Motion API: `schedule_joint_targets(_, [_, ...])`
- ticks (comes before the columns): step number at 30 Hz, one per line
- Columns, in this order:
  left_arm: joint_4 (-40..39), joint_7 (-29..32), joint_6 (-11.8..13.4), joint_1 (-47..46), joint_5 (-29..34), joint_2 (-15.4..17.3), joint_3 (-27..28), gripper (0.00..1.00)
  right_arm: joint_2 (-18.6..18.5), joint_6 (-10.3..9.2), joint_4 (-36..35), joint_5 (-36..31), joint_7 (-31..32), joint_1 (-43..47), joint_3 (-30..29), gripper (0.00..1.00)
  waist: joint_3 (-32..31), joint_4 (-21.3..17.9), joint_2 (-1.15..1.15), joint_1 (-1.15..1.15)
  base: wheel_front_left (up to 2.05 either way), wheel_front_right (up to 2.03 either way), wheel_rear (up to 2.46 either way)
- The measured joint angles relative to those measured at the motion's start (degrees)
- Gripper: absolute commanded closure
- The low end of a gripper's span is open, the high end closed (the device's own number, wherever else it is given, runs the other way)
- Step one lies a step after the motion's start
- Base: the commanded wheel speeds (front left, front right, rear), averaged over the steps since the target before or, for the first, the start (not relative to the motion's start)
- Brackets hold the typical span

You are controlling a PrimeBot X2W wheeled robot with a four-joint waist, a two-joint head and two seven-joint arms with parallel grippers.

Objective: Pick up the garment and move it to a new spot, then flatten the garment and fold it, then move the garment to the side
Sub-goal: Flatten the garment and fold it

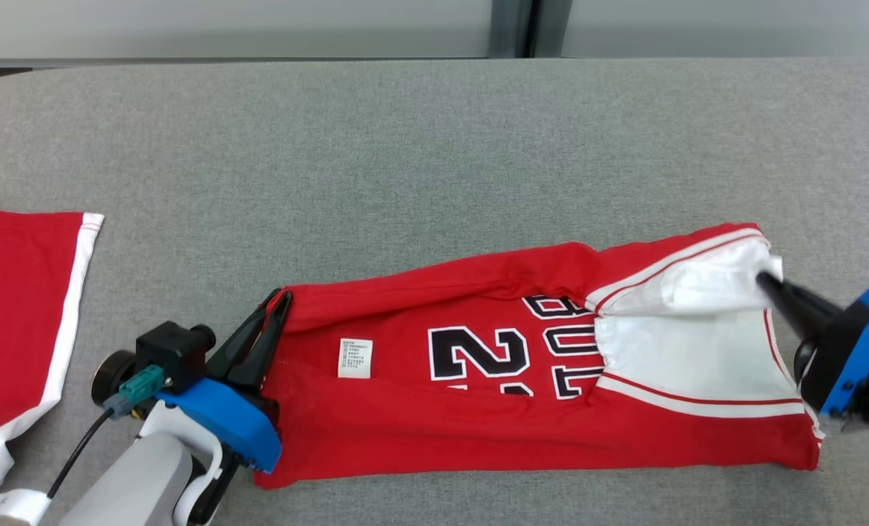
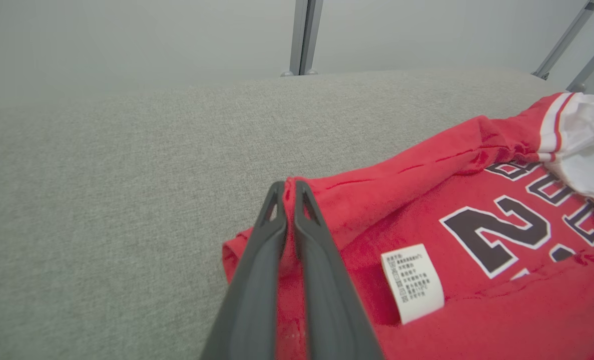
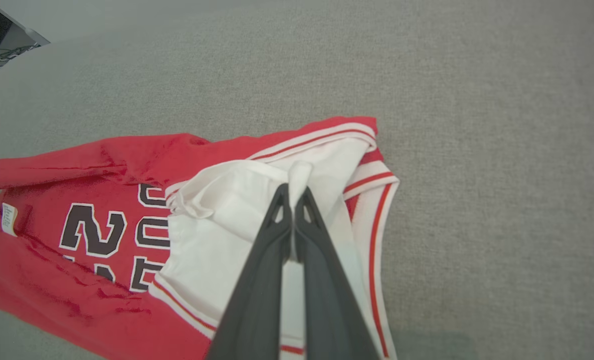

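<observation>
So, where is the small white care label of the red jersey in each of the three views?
Head view: the care label lies left of centre on the red jersey.
Left wrist view: the label is lower right of centre.
Right wrist view: the label is at the far left edge.
Shared landmark: the black number 2, printed beside the label.

garment [image 1: 478,416]: red jersey, white trim, black-and-white number and lettering
state: folded lengthwise into a long strip, wrinkled, inside out at one end
care label [image 1: 354,358]: white, facing up, near strip's left end
white lining [image 1: 690,351]: exposed at right end
place: near front edge of grey table [image 1: 405,146], lying crosswise
</observation>
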Motion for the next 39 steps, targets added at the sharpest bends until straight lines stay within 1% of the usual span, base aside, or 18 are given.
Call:
schedule_joint_targets(7, [2.10,-1.02,-0.14,1.33,0.03,0.48,-0.24,1.00,3.83,0.01,-5.88,-1.01,2.29,6.65,-1.46,1.00,-1.19,-1.00,0.00,0.00,0.00,0.00,0.00])
schedule_joint_targets(12, [3.81,-1.54,-0.19,1.46,0.64,0.36,-0.16,1.00,6.30,0.01,-7.97,-1.65,3.65,10.53,-2.71,1.00,-1.97,-1.21,0.00,0.00,0.00,0.00,0.00])
schedule_joint_targets(16, [5.09,-1.83,0.08,1.53,1.02,-0.01,0.10,1.00,7.69,0.01,-8.94,-2.91,6.09,13.44,-3.54,1.00,-2.46,-1.40,0.00,0.01,0.00,0.00,0.00])
schedule_joint_targets(17, [5.50,-1.94,0.08,1.65,1.02,-0.11,0.14,0.85,8.11,0.00,-9.09,-3.14,6.66,14.13,-3.64,1.00,-2.57,-1.48,0.00,0.01,0.00,0.00,0.00])
schedule_joint_targets(18, [5.82,-1.96,0.08,1.87,1.02,-0.21,0.13,0.54,8.35,0.01,-9.32,-3.46,7.28,14.74,-3.63,0.61,-2.69,-1.56,0.00,0.01,0.00,0.00,0.00])
schedule_joint_targets(19, [6.17,-1.96,0.09,2.05,1.02,-0.33,0.14,0.00,8.70,0.01,-9.51,-3.82,7.81,15.18,-3.77,0.00,-2.78,-1.63,0.00,0.00,0.00,0.00,0.00])
schedule_joint_targets(21, [6.71,-1.98,0.25,2.20,0.94,-0.66,0.40,0.00,9.50,0.00,-9.89,-4.45,8.76,15.93,-4.41,0.00,-2.97,-1.79,0.00,0.01,0.00,0.00,0.00])
schedule_joint_targets(25, [6.45,-2.05,1.67,3.79,-0.69,-2.01,2.65,0.00,10.56,0.00,-11.18,-5.20,9.45,16.69,-5.21,0.00,-3.66,-1.90,0.00,0.01,0.00,0.00,0.00])
schedule_joint_targets(27, [5.72,-2.13,2.56,5.09,-2.35,-2.97,4.67,0.00,10.95,0.00,-11.88,-5.66,9.12,16.77,-5.43,0.00,-4.15,-1.92,0.00,0.00,0.00,0.00,0.00])
schedule_joint_targets(30, [2.69,-2.21,3.38,6.88,-3.19,-4.31,9.56,0.00,11.34,0.00,-12.78,-6.69,6.26,16.44,-6.56,0.00,-4.90,-1.81,0.00,0.00,0.00,0.00,0.00])
schedule_joint_targets(35, [-3.25,-2.22,4.11,11.01,-0.21,-7.73,17.39,0.00,12.94,0.01,-11.26,-9.81,0.80,14.73,-9.92,0.00,-6.45,-1.19,0.00,0.01,0.00,0.00,0.00])
schedule_joint_targets(39, [-5.27,-2.22,4.00,13.40,3.48,-10.17,22.42,0.00,13.54,0.00,-8.45,-12.26,-2.44,13.37,-11.07,0.00,-7.65,-0.61,0.00,0.01,0.00,0.00,0.00])
